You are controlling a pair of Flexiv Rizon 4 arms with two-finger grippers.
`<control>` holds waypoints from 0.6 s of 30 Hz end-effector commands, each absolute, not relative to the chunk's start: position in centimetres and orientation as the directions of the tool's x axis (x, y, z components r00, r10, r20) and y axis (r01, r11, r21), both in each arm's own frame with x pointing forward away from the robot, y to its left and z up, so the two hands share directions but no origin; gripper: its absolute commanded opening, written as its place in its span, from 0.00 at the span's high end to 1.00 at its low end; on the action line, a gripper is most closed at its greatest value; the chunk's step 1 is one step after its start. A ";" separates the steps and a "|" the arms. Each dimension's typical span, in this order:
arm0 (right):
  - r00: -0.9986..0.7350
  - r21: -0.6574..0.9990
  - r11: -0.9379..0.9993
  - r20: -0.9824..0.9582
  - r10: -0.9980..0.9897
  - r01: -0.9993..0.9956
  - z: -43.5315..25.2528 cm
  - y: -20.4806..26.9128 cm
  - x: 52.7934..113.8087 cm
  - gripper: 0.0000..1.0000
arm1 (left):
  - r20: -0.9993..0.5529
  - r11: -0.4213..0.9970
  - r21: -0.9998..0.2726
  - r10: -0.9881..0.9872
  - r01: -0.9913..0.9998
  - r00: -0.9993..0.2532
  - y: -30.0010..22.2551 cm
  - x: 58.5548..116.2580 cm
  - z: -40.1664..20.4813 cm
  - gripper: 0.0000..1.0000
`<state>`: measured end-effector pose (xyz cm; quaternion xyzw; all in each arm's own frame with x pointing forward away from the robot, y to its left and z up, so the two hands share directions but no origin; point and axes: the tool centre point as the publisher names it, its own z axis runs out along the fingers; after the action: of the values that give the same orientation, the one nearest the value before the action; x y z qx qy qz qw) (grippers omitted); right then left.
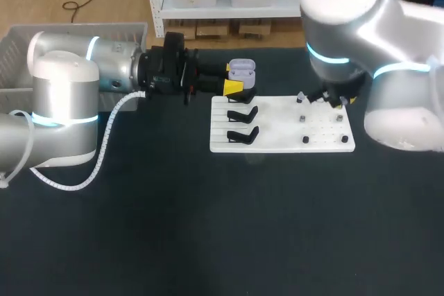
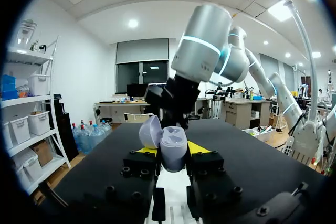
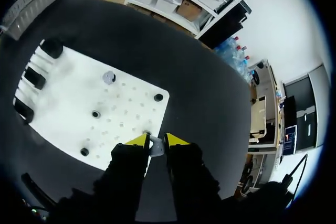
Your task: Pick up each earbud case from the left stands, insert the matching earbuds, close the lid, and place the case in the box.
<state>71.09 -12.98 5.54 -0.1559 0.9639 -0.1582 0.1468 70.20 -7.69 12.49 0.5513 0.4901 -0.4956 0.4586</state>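
From above, the left arm reaches across the dark table (image 1: 208, 227) and its left gripper (image 1: 234, 78) holds the pale lilac earbud case (image 1: 241, 69) in the air by the far left corner of the white board (image 1: 277, 145). The left wrist view shows this closer up. The case stands upright with both yellow tips pressed against its sides, and its lid (image 2: 150, 131) is swung open to one side. Three black stands (image 1: 242, 123) sit unoccupied on the board's left strip.

The right arm's bulk partly hides its own tool in the head view. The right wrist view shows the right gripper (image 3: 156, 141) down at the board's edge with its fingers drawn close, pinching a small grey earbud (image 3: 155, 147) between the yellow tips. Another grey earbud (image 3: 108, 77) stands further in on the board, among a few dark pegs (image 3: 158, 97).

A grey slatted box (image 1: 12, 57) sits at the table's far left, partly behind the left arm and well apart from the case.
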 end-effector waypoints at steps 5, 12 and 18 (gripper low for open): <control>-0.945 -0.281 0.933 -0.169 -0.279 -0.225 13.1 -10.1 69.6 1.00 | -0.996 -0.099 0.021 0.085 0.995 0.030 -7.7 70.2 12.4 1.00; -0.957 -0.267 0.941 -0.140 -0.253 -0.209 15.8 -7.1 68.5 1.00 | -0.996 -0.099 0.021 0.085 0.995 0.030 -7.7 70.2 12.4 1.00; -0.955 -0.283 0.938 -0.158 -0.252 -0.200 16.7 -5.8 68.0 1.00 | -0.996 -0.099 0.021 0.085 0.995 0.030 -7.7 70.2 12.4 1.00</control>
<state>68.03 -6.12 16.47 -0.1172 0.9796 -0.1298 0.0994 70.20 -7.69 12.49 0.5513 0.4901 -0.4955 0.4586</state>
